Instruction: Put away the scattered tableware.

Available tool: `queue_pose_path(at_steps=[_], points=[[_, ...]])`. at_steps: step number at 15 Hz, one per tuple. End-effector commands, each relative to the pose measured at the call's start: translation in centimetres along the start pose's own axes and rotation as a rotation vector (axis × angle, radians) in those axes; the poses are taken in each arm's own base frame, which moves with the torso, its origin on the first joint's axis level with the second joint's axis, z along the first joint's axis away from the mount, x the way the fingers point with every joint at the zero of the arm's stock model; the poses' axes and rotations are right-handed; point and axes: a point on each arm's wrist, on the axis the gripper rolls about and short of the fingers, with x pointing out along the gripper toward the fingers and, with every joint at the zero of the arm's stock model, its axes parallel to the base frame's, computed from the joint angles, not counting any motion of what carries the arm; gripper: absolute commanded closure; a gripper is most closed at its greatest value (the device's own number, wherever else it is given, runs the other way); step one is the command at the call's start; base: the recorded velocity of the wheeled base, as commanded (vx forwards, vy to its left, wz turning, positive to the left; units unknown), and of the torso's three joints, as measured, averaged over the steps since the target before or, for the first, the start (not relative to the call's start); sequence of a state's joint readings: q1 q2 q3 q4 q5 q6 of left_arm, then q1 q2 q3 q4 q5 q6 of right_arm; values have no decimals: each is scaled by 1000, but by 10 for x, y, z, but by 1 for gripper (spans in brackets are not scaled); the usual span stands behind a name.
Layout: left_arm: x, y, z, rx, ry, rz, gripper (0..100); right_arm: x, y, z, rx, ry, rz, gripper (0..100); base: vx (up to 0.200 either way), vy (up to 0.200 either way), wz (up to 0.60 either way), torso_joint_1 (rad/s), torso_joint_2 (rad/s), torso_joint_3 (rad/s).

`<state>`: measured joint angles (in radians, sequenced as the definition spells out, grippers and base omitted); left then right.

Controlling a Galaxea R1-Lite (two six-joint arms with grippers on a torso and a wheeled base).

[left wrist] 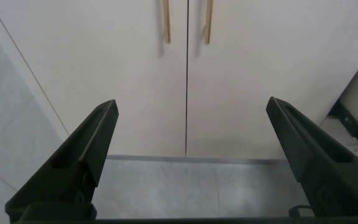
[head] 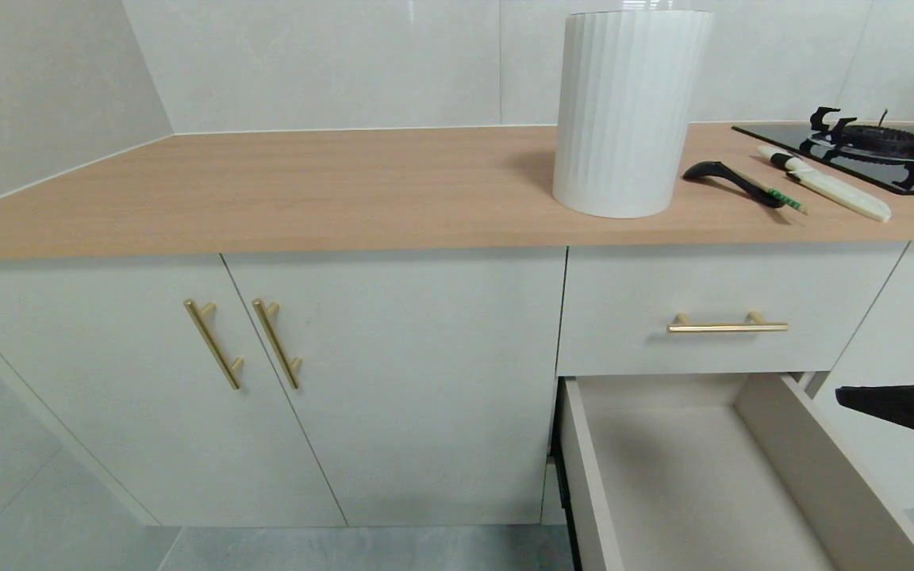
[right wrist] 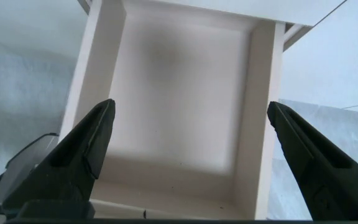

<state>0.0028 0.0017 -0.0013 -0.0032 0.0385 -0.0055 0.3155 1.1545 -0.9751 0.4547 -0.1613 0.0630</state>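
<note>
Beside the tall white ribbed canister, on its stove side of the wooden countertop, lie the scattered pieces. Nearest it is a black plastic spoon with a curved handle. A thin stick with a green-patterned end, probably a chopstick, lies across or against the spoon's handle. A little farther out is a long cream-white utensil with a dark band, which may be a sheathed knife.

All three look light and stiff, unlikely to break, but smooth and low against the wood. The spoon should be easiest to take across the mid handle, where its curve lifts it off the surface. The stick is the awkward one: narrow, liable to roll or slip, best pinched near its middle. The cream piece wants a hold across its thicker body, near the band.

Below the canister, under a closed drawer with a gold bar handle, a pale drawer stands pulled open with nothing in it. The right gripper hangs over that drawer, its fingers spread wide and holding nothing. The left gripper, well below the canister on its other side, faces the double cabinet doors, likewise wide apart and empty.
</note>
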Motion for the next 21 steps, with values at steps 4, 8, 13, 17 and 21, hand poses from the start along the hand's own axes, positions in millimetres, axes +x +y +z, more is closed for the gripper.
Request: queue_pose_path(at_steps=[4, 8, 13, 17, 21], points=[[0, 0, 0, 0, 4, 0, 0, -4, -1, 0, 3, -22, 2, 0, 0, 0, 0, 111, -364, -311], [0, 0, 0, 0, 4, 0, 0, -8, -1, 0, 6, -37, 3, 0, 0, 0, 0, 146, -508, -309], [0, 0, 0, 0, 4, 0, 0, -6, 1, 36, 74, -72, 3, 0, 0, 0, 0, 181, -482, -292], [0, 0, 0, 0, 4, 0, 0, 44, 12, 75, 197, 116, -36, 0, 0, 0, 0, 106, -256, -155], [0, 0, 0, 0, 4, 0, 0, 115, 20, 71, 218, 208, -219, 0, 0, 0, 0, 0, 0, 0]])
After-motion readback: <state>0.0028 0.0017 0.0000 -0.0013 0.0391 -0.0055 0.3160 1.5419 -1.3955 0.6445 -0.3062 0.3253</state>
